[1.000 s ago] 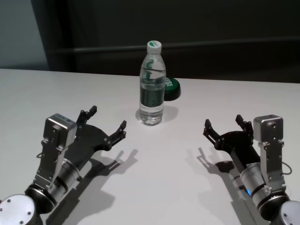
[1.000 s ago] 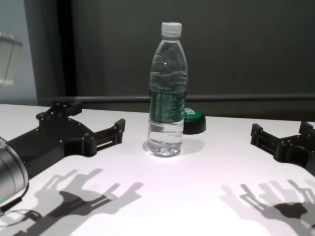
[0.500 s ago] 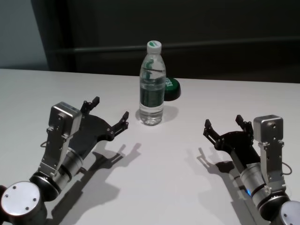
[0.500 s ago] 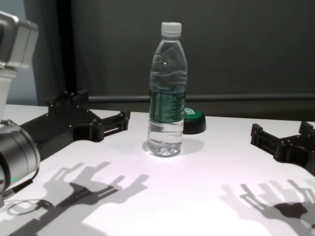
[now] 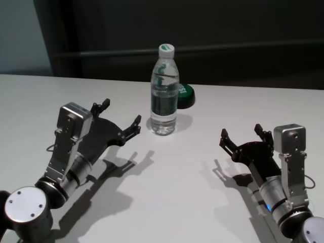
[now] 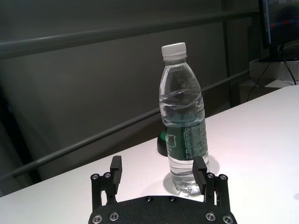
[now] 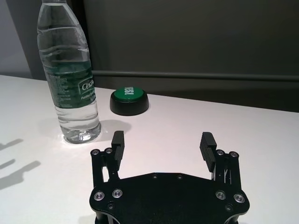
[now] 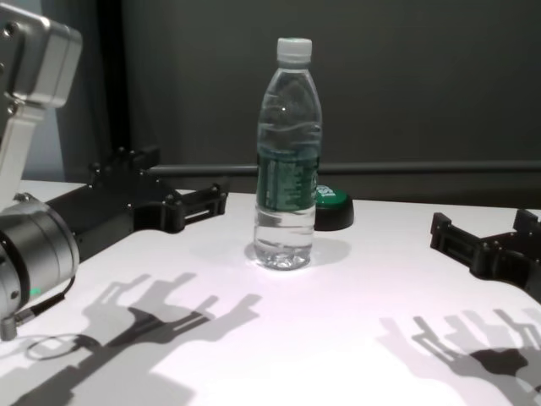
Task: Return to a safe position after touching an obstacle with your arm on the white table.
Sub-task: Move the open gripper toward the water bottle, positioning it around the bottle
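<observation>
Left gripper (image 5: 120, 115) raised above the white table (image 5: 182, 172), fingers spread, empty, close to the left of the bottle (image 5: 164, 91) but apart from it. Bottle upright mid-table, green puck (image 5: 185, 95) just behind its right side. Right gripper (image 5: 242, 135) right of bottle, well apart, fingers spread, empty.

Clear water bottle (image 7: 68, 74) standing upright on the white tabletop (image 7: 177, 135), dark green label band with white lettering beginning "Ces", smaller print below too small to read, green-topped black puck (image 7: 130, 100) beside it with white characters, unreadable
</observation>
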